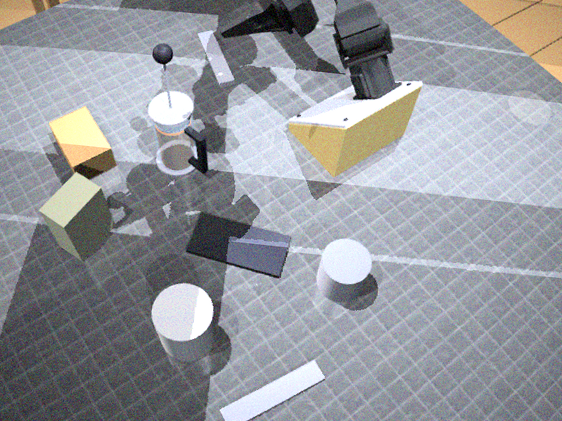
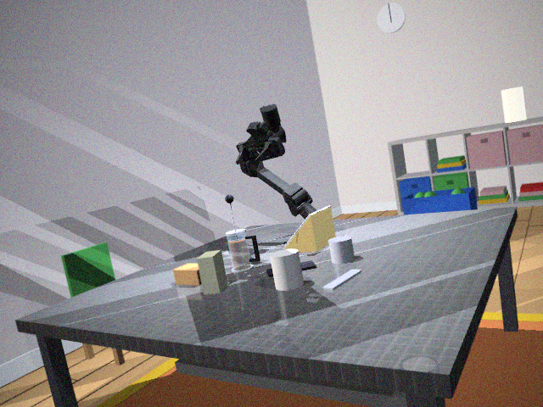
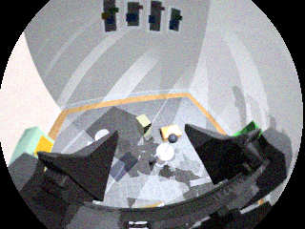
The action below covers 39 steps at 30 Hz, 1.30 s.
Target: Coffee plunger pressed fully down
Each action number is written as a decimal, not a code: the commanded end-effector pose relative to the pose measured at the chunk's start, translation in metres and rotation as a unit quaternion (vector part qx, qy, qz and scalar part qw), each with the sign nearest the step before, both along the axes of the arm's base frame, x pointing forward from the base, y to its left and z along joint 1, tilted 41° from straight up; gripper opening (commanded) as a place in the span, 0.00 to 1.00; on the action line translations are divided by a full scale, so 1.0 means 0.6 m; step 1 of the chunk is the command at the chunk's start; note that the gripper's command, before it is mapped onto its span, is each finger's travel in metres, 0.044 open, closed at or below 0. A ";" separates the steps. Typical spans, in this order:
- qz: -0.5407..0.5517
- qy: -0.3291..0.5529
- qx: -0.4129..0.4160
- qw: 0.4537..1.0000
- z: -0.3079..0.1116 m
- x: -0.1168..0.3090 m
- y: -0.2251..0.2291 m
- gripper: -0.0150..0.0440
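Observation:
The coffee press (image 1: 173, 126) (image 2: 238, 253) (image 3: 165, 153) stands upright on the table, a clear body with a white lid and a black handle (image 1: 203, 153) (image 2: 257, 249). Its plunger is up: the black knob (image 1: 163, 53) (image 2: 228, 198) (image 3: 172, 137) sits on a thin rod high above the lid. My gripper (image 1: 206, 11) (image 3: 152, 130) is open and empty, with its fingers wide apart. It is high above the table and clear of the press. In the wrist view the knob shows beyond the gap, nearer the right finger.
An orange block (image 1: 83, 138) and a pale green block (image 1: 72, 199) stand beside the press. A dark slab (image 1: 238, 245), two white cylinders (image 1: 346, 262) (image 1: 182, 312) and white strips (image 1: 272, 394) (image 1: 215, 58) lie around. A yellow wedge (image 1: 378, 129) is at the arm's base.

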<state>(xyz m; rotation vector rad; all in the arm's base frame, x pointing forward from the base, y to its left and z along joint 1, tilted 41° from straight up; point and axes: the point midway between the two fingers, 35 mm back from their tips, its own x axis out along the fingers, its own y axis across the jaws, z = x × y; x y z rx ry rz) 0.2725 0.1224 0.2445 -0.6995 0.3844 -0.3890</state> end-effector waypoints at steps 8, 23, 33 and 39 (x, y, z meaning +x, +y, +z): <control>-0.121 -0.055 0.033 0.991 -0.003 0.000 -0.131 1.00; -0.112 -0.054 0.030 0.992 -0.045 0.003 -0.171 1.00; -0.113 -0.052 0.033 0.992 -0.051 0.023 -0.186 1.00; -0.113 -0.053 0.032 0.992 -0.053 0.035 -0.197 1.00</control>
